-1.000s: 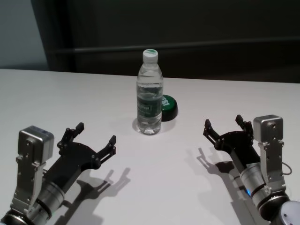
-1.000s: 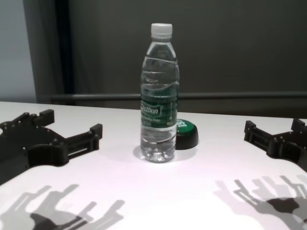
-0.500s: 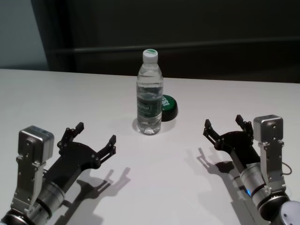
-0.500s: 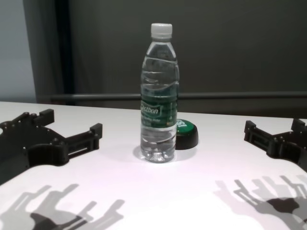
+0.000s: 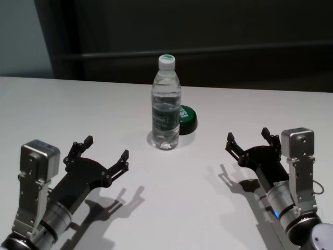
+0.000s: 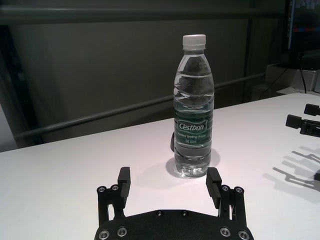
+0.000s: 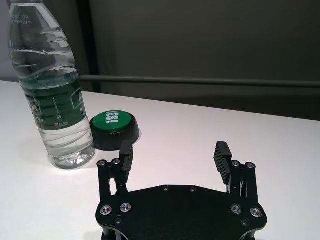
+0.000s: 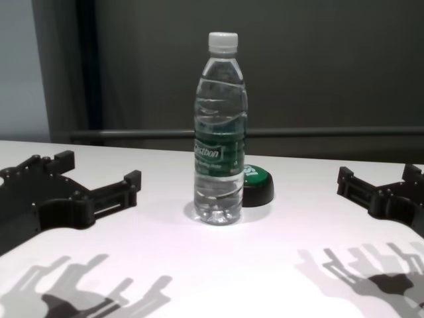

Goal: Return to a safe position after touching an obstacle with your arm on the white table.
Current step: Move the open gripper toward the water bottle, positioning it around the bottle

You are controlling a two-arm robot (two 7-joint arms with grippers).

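The left hand [image 5: 104, 156] hovers low over the table [image 5: 62, 114] at about 8 o'clock from the bottle [image 5: 166, 104], fingers spread wide and holding nothing, well apart from it. The bottle stands upright near the middle of the table, toward its far edge: clear plastic, white screw cap, and a dark green label band reading "Cestbon" in white, with smaller print beneath that is too fine to read. Just beside it at about 2 o'clock, almost touching its base, sits a low black puck [image 5: 187, 119] with a green top bearing white lettering that reads "YES!". The right hand [image 5: 248, 141] hangs low at about 4 o'clock from the bottle, fingers likewise parted and empty, well clear of both bottle and puck.
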